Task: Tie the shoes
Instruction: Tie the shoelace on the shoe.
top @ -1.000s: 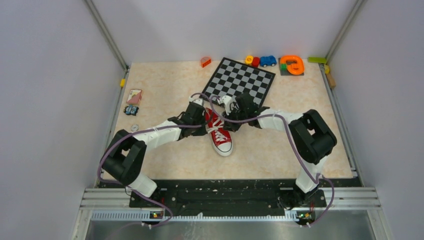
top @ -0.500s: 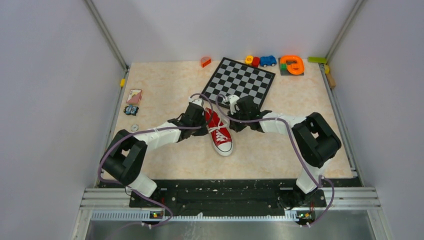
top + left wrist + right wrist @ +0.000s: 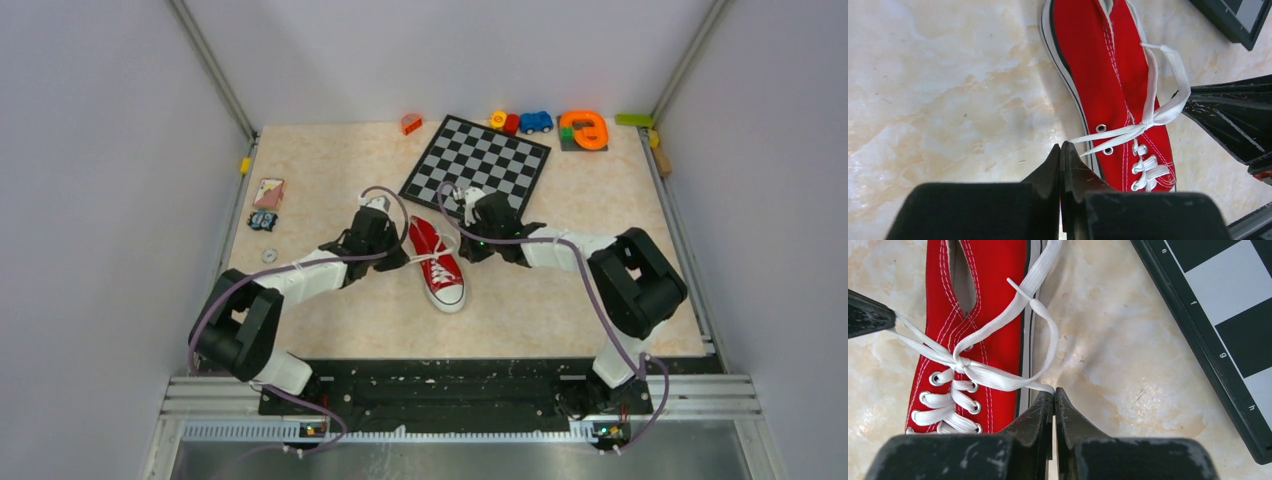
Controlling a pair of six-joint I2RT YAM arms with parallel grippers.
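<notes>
Red canvas low sneaker (image 3: 440,265) sits mid-table, white toe toward the near edge. Left gripper (image 3: 1062,147) pinches a white lace strand (image 3: 1113,132) on its left side, right gripper (image 3: 1054,392) clamps the lace loop (image 3: 1003,381) opposite. Black-and-white checkerboard (image 3: 478,160) lies behind, near the far edge.

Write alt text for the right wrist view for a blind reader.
The right gripper, closed, pinches a loop of white lace beside a red sneaker on a marbled table. The lace is knotted over the eyelets, one strand running left to the left gripper; a chessboard lies at right.
</notes>
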